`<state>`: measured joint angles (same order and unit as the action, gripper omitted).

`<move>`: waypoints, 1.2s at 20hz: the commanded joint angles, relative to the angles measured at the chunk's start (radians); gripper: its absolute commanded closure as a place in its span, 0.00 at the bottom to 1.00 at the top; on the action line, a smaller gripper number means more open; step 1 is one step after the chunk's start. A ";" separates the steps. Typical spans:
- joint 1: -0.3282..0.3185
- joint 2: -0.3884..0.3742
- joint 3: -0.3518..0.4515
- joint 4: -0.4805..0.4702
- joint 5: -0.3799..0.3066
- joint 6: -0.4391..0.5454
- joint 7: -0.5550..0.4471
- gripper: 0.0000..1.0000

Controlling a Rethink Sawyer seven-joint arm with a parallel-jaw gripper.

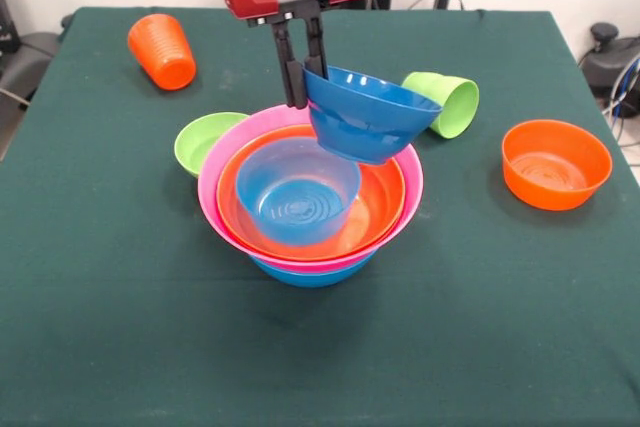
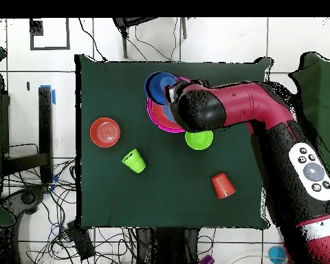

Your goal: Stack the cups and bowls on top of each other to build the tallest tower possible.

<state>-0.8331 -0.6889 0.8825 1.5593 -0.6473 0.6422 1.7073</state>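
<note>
A: What does the hand (image 1: 298,82) have?

B: Its two dark fingers (image 1: 292,67) pinch the near rim of a small blue bowl (image 1: 368,115). The bowl hangs tilted, mouth up and tipped away from the fingers, in the air over the front-right edge of the tower (image 1: 310,202).

A: And the tower?

B: In the middle of the green counter (image 1: 120,307): a wide blue bowl (image 1: 310,273) at the bottom, a pink bowl (image 1: 225,162) in it, an orange bowl (image 1: 385,202) in that, and a clear-blue bowl (image 1: 298,190) sitting in the orange one.

A: So which way must the carried bowl go?

B: In the front view the tower's hollow lies below it and a little away from the camera and left. The bowl hangs off-centre, over the near right rim rather than over the clear-blue bowl. I judge it needs a shift over that centre, then a level lowering.

A: What is left loose?

B: A small lime-green bowl (image 1: 205,140) touching or just beside the pink rim, a small orange bowl (image 1: 556,163) well apart on one side, a lime green cup (image 1: 445,102) on its side behind the tower, and an orange ribbed cup (image 1: 162,50) tipped over near the far corner.

A: Risk?

B: Released tilted, the bowl may wedge crooked.
</note>
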 commanded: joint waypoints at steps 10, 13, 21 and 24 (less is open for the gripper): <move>-0.020 0.067 -0.012 -0.065 -0.097 0.106 -0.355 1.00; -0.021 0.064 -0.010 -0.064 -0.101 0.107 -0.356 1.00; -0.021 0.076 -0.017 -0.044 -0.102 0.085 -0.318 1.00; -0.012 0.079 -0.022 -0.045 -0.096 0.098 -0.305 1.00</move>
<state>-0.8676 -0.6453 0.8818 1.5242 -0.6612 0.6422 1.7054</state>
